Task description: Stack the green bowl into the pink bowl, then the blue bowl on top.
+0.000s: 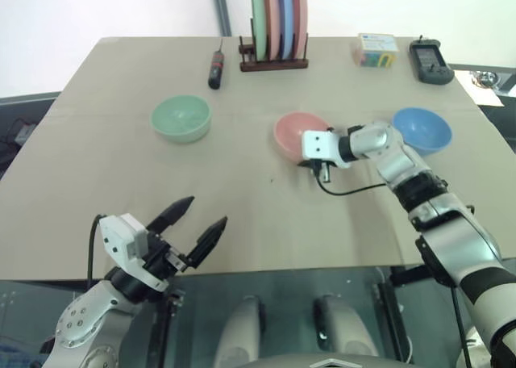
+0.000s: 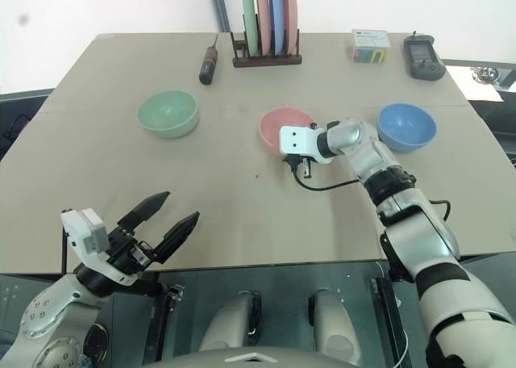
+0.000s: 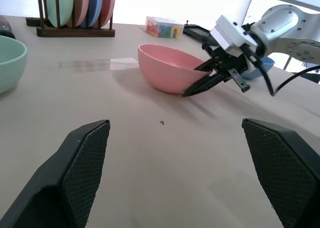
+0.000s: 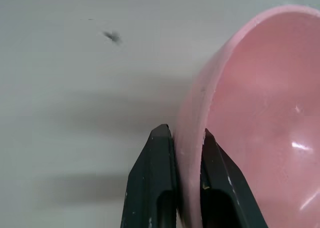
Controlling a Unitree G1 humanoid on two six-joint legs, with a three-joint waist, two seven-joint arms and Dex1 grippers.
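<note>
The work surface is a wide rectangular table covered in matte beige sheet material (image 1: 242, 215), evenly lit, with soft shadows. Behind its far edge stands a plain white wall (image 1: 121, 9). A dark grey vertical post (image 1: 219, 6) rises against that wall, just behind the table's far edge. Dark flooring (image 1: 20, 122) shows beside the table's left edge. A greenish glass panel (image 1: 290, 291) runs along the near edge of the table.

Lab: paper-covered table (image 1: 242, 215), plate rack (image 1: 274, 61).
</note>
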